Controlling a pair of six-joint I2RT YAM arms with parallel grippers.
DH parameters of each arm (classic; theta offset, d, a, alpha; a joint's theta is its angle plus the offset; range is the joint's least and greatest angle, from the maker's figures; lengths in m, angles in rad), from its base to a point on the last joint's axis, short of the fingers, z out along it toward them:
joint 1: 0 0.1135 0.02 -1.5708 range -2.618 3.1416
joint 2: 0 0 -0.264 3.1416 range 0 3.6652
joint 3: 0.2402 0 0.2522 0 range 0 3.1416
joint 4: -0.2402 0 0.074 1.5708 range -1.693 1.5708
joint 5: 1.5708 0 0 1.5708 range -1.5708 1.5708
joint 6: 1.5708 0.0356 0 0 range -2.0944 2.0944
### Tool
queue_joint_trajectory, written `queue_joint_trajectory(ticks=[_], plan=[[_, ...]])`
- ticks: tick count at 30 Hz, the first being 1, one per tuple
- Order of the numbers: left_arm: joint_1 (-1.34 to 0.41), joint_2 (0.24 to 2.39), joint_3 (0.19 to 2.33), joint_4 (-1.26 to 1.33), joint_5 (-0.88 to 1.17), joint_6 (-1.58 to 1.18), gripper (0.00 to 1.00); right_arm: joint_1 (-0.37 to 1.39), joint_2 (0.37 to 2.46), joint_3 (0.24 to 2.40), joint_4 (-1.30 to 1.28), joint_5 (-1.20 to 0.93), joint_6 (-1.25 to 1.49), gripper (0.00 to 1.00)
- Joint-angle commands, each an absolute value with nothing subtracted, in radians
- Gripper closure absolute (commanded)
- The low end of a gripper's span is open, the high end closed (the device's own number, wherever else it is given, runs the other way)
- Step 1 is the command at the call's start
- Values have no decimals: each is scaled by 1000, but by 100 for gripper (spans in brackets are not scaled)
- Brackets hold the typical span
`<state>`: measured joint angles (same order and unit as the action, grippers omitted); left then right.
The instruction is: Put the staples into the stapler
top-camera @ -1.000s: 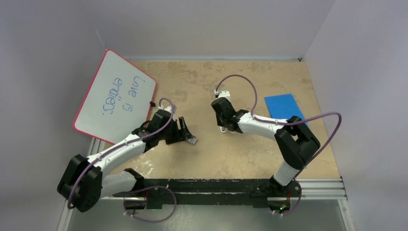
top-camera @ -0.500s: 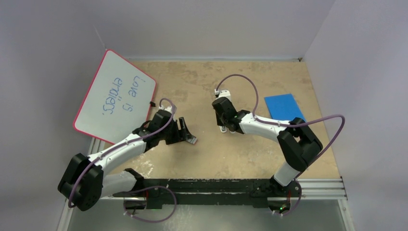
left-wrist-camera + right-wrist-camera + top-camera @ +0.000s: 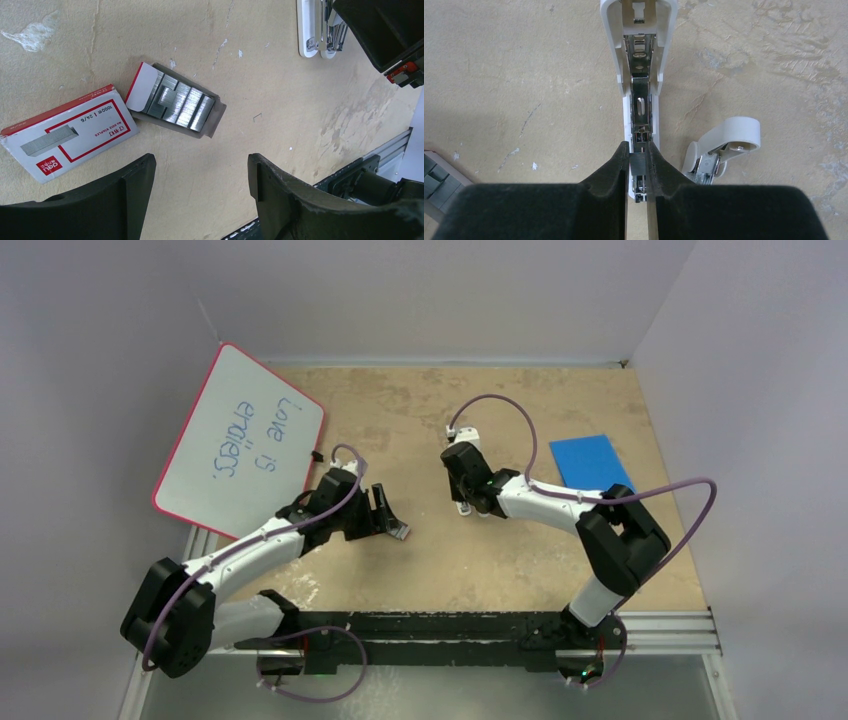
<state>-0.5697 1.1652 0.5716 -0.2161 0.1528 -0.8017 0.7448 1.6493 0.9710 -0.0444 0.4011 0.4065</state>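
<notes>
The right arm's elbow (image 3: pixel 620 538) is sitting slightly further right than a second ago, and its purple cable loop (image 3: pixel 703 502) is bulging wider toward the wall.

Soft, even light falls on the worktop (image 3: pixel 430 410); staples (image 3: pixel 182 102) glint ahead of the left hand (image 3: pixel 200 162), all views sharp.

Your top camera sits high behind the arm bases and looks down and forward over the whole table (image 3: pixel 400 410) from well back. Your left wrist camera hangs close over the staples (image 3: pixel 182 102), left of centre, facing down. Your right wrist camera is nearer still, just above the stapler (image 3: pixel 640 85). Both wrist views share the stapler and the staples.
</notes>
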Motion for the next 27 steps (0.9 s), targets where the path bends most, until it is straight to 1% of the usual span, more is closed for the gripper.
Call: queue_joint_trajectory(ticks=[1,11,27], plan=[[-565,1167,600,-179,153,-808,33,740,1646,967,-23,410,396,86],[-566,1170,595,-181,153,-812,33,734,1641,962,-18,434,409,86],[-566,1166,595,-181,155,-817,33,729,1599,951,-5,403,403,85]])
